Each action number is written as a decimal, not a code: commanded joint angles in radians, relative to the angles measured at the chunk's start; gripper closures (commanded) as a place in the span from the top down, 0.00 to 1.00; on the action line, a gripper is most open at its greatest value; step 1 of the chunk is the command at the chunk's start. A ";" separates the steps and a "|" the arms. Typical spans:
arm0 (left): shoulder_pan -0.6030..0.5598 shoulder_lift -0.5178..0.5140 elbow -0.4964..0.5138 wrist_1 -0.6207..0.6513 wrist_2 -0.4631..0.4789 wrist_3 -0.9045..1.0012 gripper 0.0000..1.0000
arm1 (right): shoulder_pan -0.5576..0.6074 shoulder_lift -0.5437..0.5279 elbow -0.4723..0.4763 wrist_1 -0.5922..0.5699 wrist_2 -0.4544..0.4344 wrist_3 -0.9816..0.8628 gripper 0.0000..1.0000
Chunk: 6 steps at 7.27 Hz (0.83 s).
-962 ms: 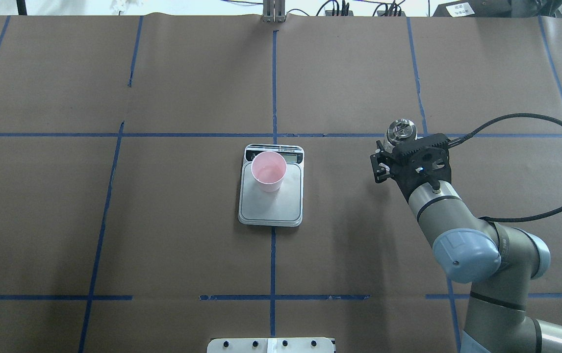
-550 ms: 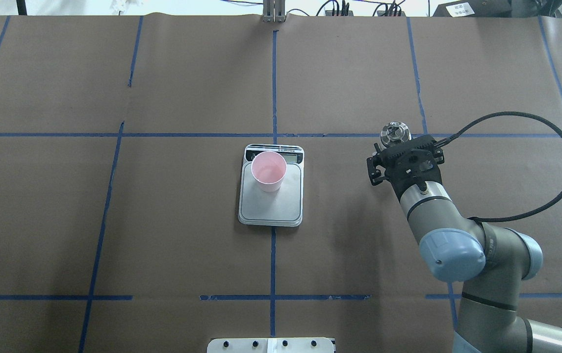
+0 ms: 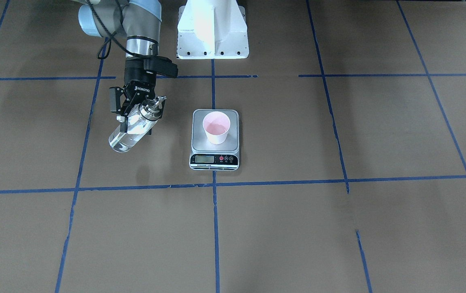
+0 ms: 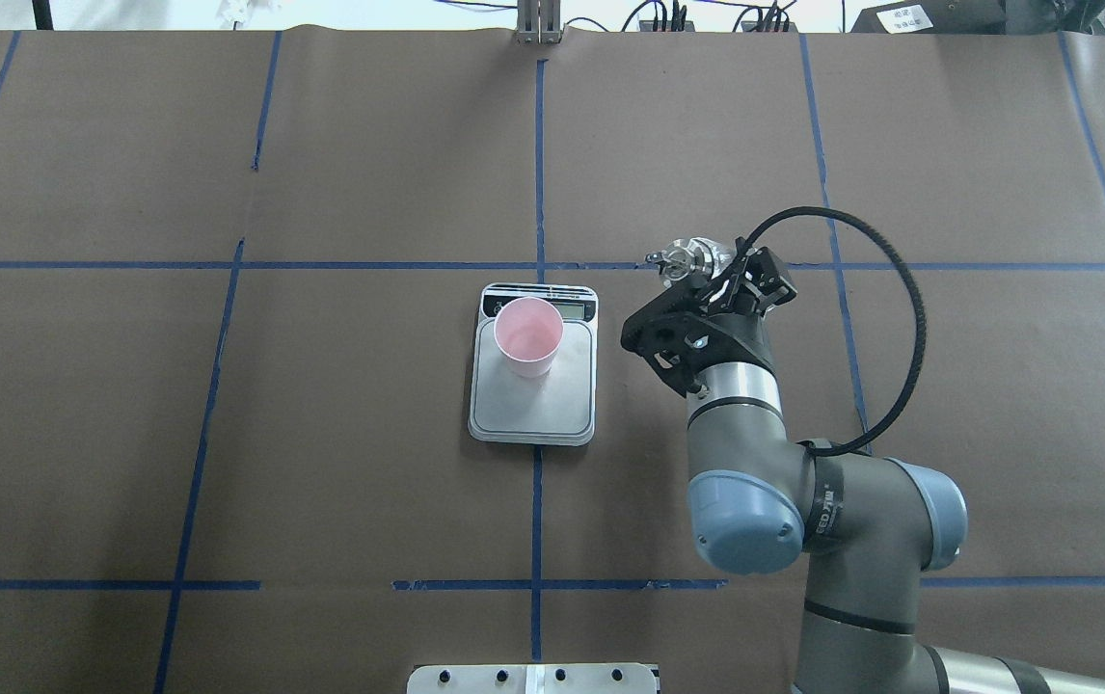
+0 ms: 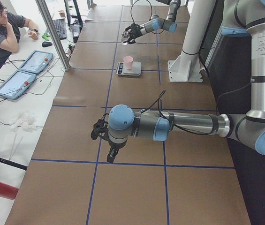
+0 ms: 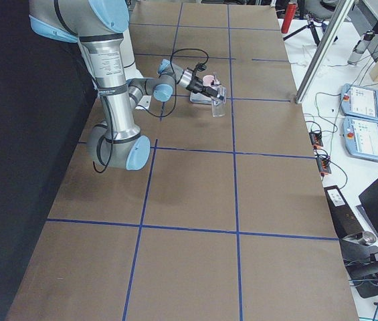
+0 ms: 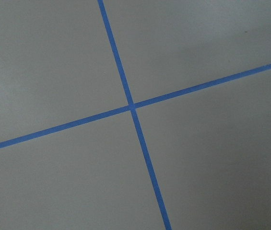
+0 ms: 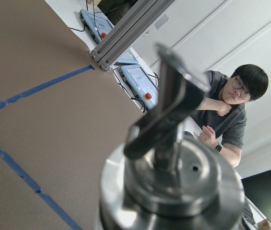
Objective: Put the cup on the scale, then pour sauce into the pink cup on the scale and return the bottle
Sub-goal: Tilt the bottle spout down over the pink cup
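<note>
Right arm [image 4: 736,414]: silver-grey tubes, pale blue joint caps [image 4: 741,520], black seam rings. Black right pincer [image 3: 135,122], white ROBOTIQ lettering, black camera bracket [image 3: 162,67] at wrist. Black ribbed cable [image 4: 919,318] off the wrist. White pedestal [image 3: 212,24], dark bolts [image 3: 205,53] along foot. Left arm [image 5: 188,123]: same silver and blue.

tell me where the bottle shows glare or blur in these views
right wrist view: the bottle fills the lower middle of the frame, its metal cap soft and out of focus, with a bright glare patch on the rim; front-facing view: sharp, with white glints on the clear glass; overhead view: only the cap glints
</note>
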 commanded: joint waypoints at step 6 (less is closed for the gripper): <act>0.000 0.021 -0.011 -0.001 0.000 0.005 1.00 | -0.051 0.143 -0.151 -0.240 -0.179 -0.277 0.00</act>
